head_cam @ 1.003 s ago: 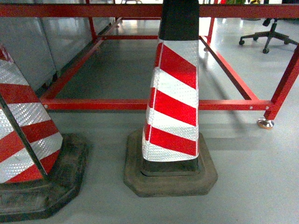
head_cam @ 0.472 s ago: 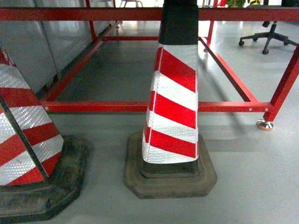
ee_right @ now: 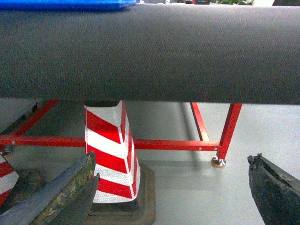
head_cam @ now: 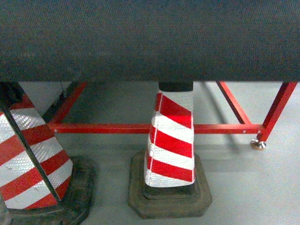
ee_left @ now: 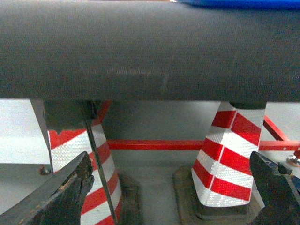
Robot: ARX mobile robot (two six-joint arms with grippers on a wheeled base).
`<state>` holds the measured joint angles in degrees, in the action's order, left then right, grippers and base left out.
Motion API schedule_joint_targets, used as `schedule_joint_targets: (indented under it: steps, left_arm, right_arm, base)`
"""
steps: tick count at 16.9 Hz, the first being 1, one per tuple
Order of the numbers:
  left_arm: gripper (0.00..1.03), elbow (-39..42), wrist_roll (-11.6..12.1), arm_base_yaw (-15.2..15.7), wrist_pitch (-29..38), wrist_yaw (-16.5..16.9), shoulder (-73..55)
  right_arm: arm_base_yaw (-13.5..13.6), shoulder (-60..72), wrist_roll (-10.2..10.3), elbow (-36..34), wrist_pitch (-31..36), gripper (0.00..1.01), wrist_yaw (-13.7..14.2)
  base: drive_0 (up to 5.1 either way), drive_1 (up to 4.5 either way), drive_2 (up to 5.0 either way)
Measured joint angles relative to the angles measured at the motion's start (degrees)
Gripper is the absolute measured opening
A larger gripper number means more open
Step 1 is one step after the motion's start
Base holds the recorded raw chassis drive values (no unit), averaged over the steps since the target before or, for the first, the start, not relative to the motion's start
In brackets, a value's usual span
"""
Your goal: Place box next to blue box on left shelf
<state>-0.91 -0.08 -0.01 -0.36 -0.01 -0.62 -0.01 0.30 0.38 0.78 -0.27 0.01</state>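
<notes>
All three cameras look forward under a dark band (head_cam: 150, 40), sharing the striped cone (head_cam: 171, 140).

Readable text: we found none in any view.
Cone (head_cam: 171, 140) markings: red-and-white stripes only, no lettering.

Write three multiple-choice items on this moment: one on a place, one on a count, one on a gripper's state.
1. Where does the blue box show in the right wrist view?
A. on the floor
B. at the top edge, above the dark belt
C. between the cones

2. How many striped cones show in the head view?
A. one
B. two
C. four

3. How do the left gripper's jaws stand?
A. wide apart, empty
B. shut on a cone
C. shut on the frame

Key: 1 B, the blue box peeks above the dark belt. 2 B, middle cone and left cone. 3 A, the left gripper holds nothing.
</notes>
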Motion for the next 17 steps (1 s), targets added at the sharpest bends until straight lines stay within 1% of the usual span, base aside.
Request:
schedule_joint_targets:
  steps: [17]
  left_arm:
    - [0.98,0.00,0.07,0.00,0.07,-0.09,0.00]
  right_arm:
    - [0.00,0.00,-0.07,0.00,-0.04,0.98,-0.04]
  base:
    - [0.0,0.00,0.0]
